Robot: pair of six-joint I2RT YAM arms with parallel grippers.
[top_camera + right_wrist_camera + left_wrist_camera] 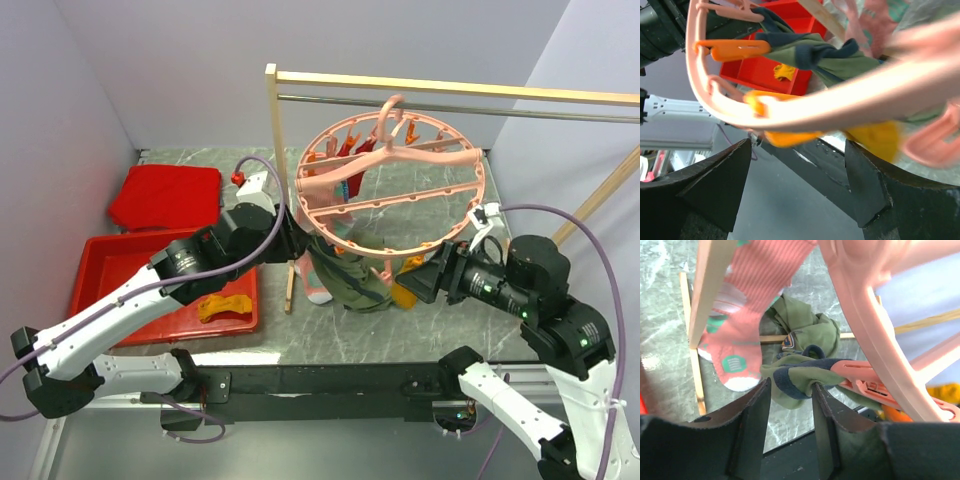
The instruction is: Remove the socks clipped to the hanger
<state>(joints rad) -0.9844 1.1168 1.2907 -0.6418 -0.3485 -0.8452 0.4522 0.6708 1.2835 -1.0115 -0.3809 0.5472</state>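
Mustard sock [226,305] already in tray [90,262]; olive sock [805,335], still clipped to hanger [865,315], is clamped in left gripper [790,385]; pink sock [750,300] hung beyond it; right gripper [797,150] spread wide.

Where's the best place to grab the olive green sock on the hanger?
Grip the olive green sock by its bunched navy-edged cuff, beside the clip, coming from the left, clear of the hanger ring: the fabric gathers narrow there, where the left gripper holds it.
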